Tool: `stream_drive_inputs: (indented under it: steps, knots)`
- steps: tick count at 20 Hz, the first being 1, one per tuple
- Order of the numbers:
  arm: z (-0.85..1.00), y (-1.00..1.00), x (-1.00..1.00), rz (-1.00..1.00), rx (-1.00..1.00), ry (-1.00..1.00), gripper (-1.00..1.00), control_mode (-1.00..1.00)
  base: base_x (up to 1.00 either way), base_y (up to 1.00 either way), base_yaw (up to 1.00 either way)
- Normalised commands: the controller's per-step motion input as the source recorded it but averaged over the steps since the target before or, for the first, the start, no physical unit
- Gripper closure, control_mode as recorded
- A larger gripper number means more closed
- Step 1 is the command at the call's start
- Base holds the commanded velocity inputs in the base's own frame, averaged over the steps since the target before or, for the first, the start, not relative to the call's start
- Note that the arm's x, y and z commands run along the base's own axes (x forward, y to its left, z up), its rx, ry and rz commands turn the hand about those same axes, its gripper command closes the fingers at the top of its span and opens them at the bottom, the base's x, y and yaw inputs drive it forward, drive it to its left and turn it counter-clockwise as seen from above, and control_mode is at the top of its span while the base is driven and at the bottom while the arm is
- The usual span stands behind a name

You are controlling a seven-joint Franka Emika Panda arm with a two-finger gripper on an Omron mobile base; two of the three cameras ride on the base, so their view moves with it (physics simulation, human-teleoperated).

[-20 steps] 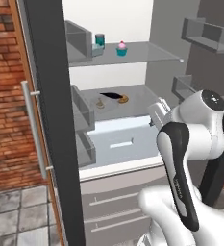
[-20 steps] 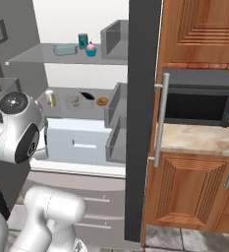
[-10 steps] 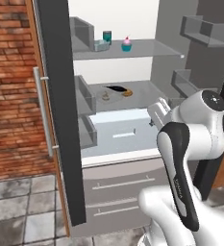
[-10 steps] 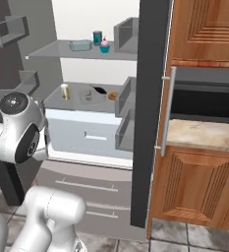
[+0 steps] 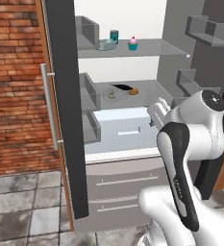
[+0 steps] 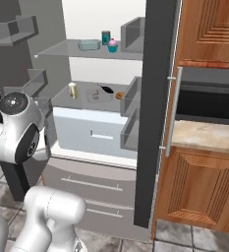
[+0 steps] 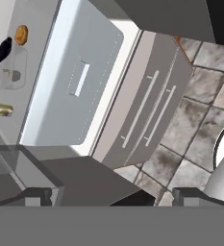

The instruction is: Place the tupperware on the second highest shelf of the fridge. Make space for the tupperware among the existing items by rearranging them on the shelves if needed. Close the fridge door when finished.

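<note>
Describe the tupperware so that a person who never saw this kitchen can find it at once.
Look into the open fridge and find the second highest shelf, the glass one above the white drawer. The tupperware sits mid-shelf: a clear box with a brownish morsel inside, unlike the yellowish upright piece and the brown round piece flanking it.

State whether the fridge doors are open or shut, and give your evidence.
Open. Both doors of the fridge are swung out, exposing the shelves, the cupcake and the white drawer.

The white drawer sits level. On the second highest shelf above it sit the tupperware, a dark thing and a brown round piece. Two fingertips stand wide apart
</note>
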Motion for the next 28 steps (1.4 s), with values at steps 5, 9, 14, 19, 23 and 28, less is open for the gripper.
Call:
stream_drive_inputs:
  steps: [5, 9, 14, 19, 23, 28]
  knots:
    - [-0.01, -0.09, -0.14, 0.04, 0.00, 0.01, -1.00, -1.00, 0.00, 0.00, 0.00]
    - [0.00, -0.11, 0.00, 0.00, 0.00, -0.01, -1.00, -1.00, 0.00, 0.00, 0.00]
    - [0.00, -0.06, 0.00, -0.04, 0.00, -0.04, -1.00, -1.00, 0.00, 0.00, 0.00]
    - [0.00, -0.08, -0.17, -0.06, 0.00, -0.04, -1.00, -1.00, 0.00, 0.00, 0.00]
    - [0.00, -0.05, -0.34, -0.08, 0.00, -0.08, -1.00, -1.00, 0.00, 0.00, 0.00]
    - [0.00, 0.08, -0.27, -0.02, 0.00, -0.04, -1.00, -1.00, 0.00, 0.00, 0.00]
